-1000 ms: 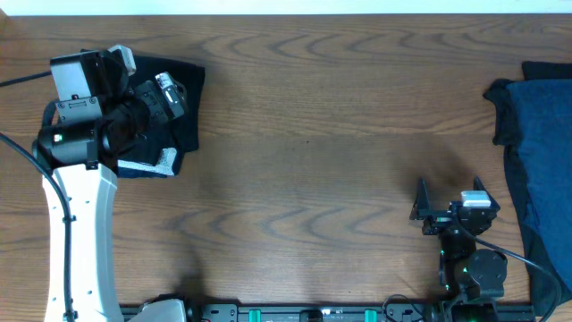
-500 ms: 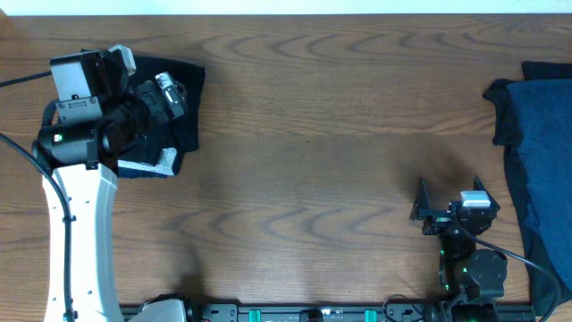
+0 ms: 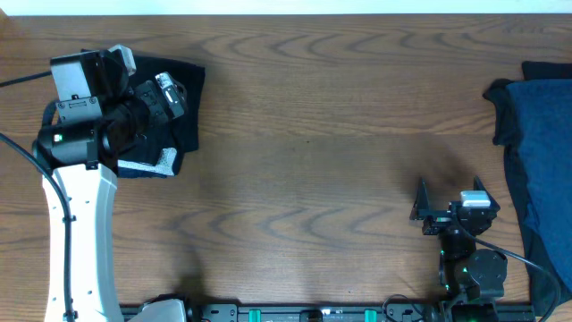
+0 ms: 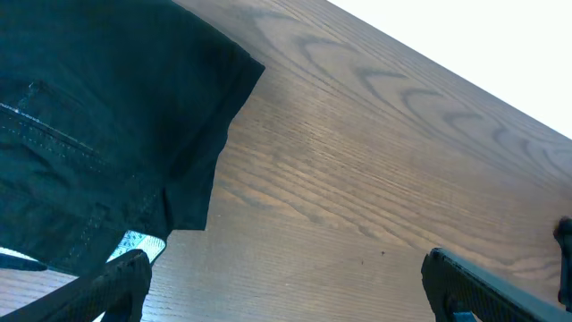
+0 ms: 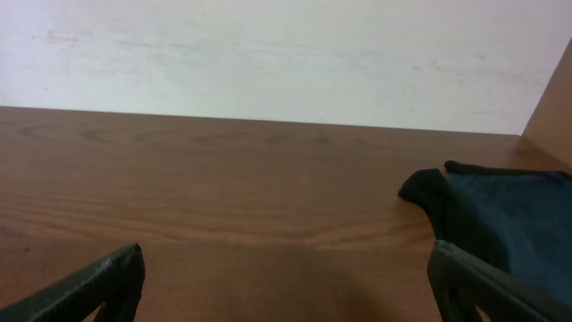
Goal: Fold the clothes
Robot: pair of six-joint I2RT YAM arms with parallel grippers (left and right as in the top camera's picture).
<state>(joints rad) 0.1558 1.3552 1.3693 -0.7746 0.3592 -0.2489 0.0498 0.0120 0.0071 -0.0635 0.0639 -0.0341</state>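
The black garment [image 3: 185,114] sits in the upper left of the overhead frame as a compact, squared-off bundle with a pale inner edge [image 3: 162,162] showing at its lower side, so it looks already folded. The left claw [image 4: 284,265] hangs just inside that bundle's right-hand edge with its fingers spread wide and nothing between them. In the left wrist view only bare tabletop [image 3: 313,134] lies in the gap, and the cloth sits to the upper left.

The dark navy garment [image 3: 542,134] is heaped loosely along the right edge of the overhead frame, partly cut off by it. Its long axis runs top to bottom. The right claw [image 5: 284,265] is low in the frame, left of that heap and apart from it, with its fingers wide and empty.

The coming move likely turns on this one relation. The navy cloth lies up and to the right of the right claw — the nearer arm by far — while the left arm is well apart, across the tabletop.
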